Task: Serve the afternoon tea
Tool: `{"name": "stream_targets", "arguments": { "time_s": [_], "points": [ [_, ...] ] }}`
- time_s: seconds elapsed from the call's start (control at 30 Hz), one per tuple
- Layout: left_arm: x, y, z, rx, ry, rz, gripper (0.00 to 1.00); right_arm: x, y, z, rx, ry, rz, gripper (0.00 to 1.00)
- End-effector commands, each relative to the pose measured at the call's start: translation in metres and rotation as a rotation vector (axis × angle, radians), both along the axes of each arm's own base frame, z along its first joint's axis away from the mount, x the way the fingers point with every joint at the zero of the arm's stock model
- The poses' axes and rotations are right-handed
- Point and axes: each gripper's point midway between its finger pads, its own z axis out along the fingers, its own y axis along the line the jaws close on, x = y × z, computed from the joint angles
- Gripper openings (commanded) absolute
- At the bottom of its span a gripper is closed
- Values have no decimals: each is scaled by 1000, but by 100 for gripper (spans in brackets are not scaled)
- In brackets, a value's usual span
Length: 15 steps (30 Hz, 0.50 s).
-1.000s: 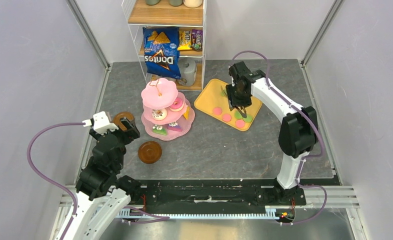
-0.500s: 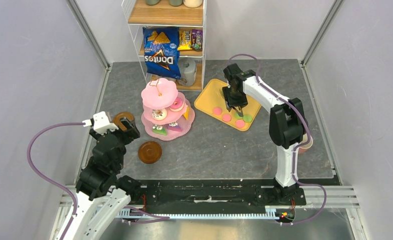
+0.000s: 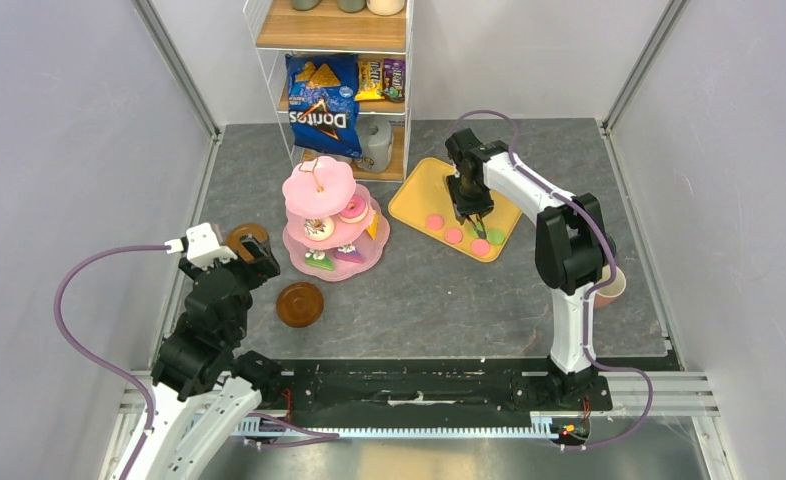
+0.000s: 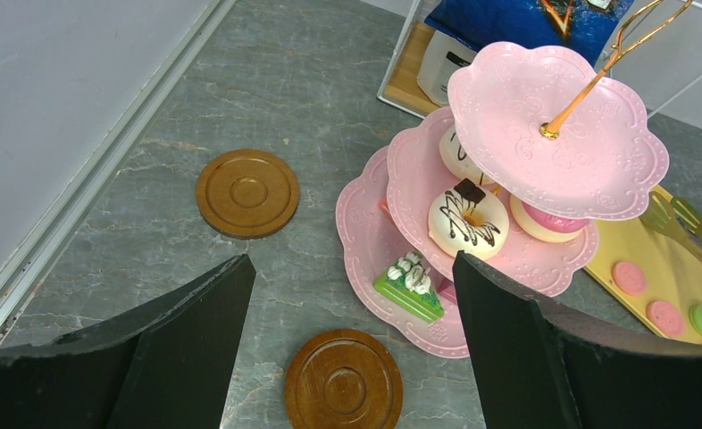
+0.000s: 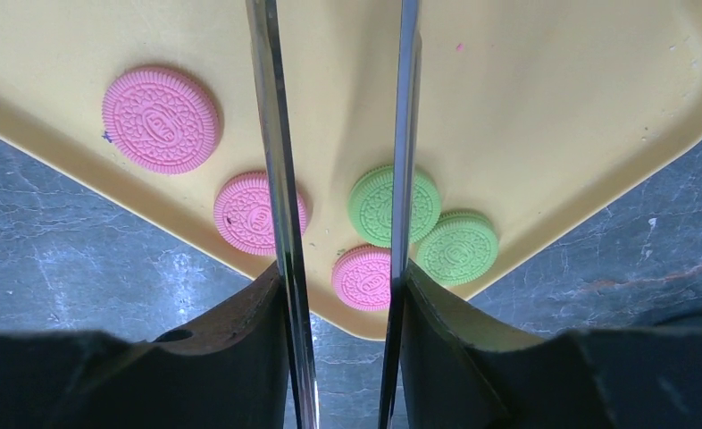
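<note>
Over the near corner of the yellow tray (image 5: 526, 107), I am squeezing the metal tongs (image 5: 276, 161) in my right claw (image 5: 341, 286). Its jaws are clamping partway shut on their arms, so the blades are straddling a pink macaron (image 5: 361, 279) beside two green macarons (image 5: 379, 210), likely to pinch one. The pink stand (image 4: 472, 89), mid-table, is carrying donuts (image 4: 468, 219) and a green cake slice (image 4: 408, 286), its top tier bare. My left claw (image 4: 352, 264) is hanging wide open and empty above two brown saucers (image 4: 246, 192).

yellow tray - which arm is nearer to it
Right. The right fingers hang directly above the tray, holding tongs over the cookies. The left fingers are far off, open, by the saucers beyond the pink stand.
</note>
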Motion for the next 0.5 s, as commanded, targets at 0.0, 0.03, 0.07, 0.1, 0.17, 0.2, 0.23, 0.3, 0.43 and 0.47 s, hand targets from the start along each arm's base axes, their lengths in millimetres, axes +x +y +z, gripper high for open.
{"name": "stream_targets", "arguments": {
  "time_s": [0.0,0.03,0.07,0.1,0.17,0.2,0.23,0.3,0.43,0.47],
  "points": [
    [2,-1,8,-39,-41,6,90,11,1,16,3,-43,13,46],
    [2,-1,8,-40,-43,7,90,9,1,18,7,-44,10,45],
    [2,-1,8,-39,-41,6,90,7,0,21,10,-49,11,45],
    [2,-1,8,-39,-41,6,90,5,-1,26,13,-55,9,44],
    [2,-1,8,-39,-41,6,90,-1,-3,34,15,-70,8,44],
    [2,-1,8,-38,-40,6,90,-4,-5,38,17,-74,7,44],
    [2,-1,8,-38,-40,7,90,-8,-6,42,20,-81,6,44],
    [2,-1,8,-39,-42,8,90,-15,-9,51,24,-95,4,45],
    [2,0,8,-37,-41,11,90,-29,-12,71,40,-129,1,45],
    [2,0,8,-37,-41,11,90,-33,-12,77,46,-139,2,45]
  ]
}}
